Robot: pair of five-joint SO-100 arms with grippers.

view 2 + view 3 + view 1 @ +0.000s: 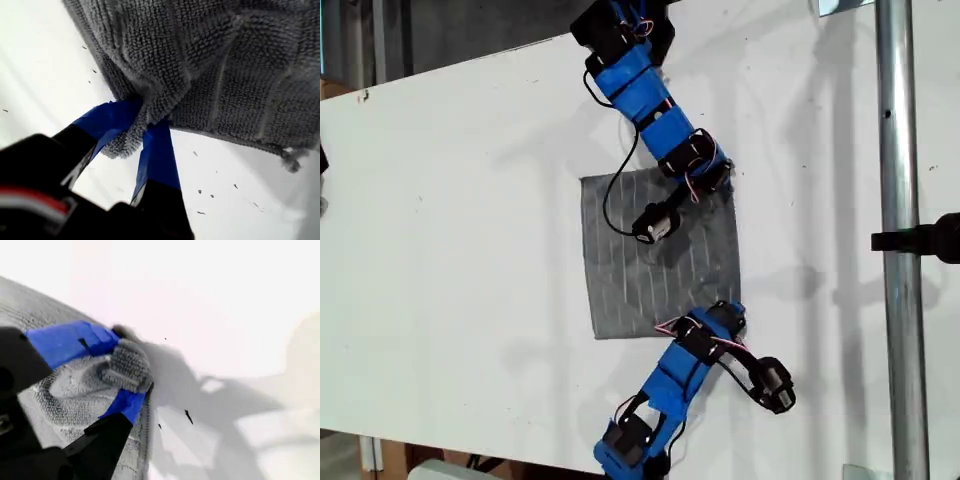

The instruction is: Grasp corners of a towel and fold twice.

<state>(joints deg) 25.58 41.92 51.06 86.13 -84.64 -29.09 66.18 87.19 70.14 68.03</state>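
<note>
The grey striped towel (650,270) lies spread flat on the white table (450,250) in the exterior view. My first gripper (142,125) is shut on a corner (122,145) of the towel (225,65), with the cloth bunched between its blue fingers. My second gripper (122,370) is shut on another corner (127,365) of the towel (65,395). In the exterior view, one arm's gripper (718,180) sits at the towel's upper right corner and the other arm's gripper (725,318) at its lower right corner. The wrist views do not show which arm is which.
A metal pole (900,240) with a black clamp (925,238) runs down the exterior view's right. The arms reach in from the top and bottom of that view. A black cable (615,190) loops over the towel.
</note>
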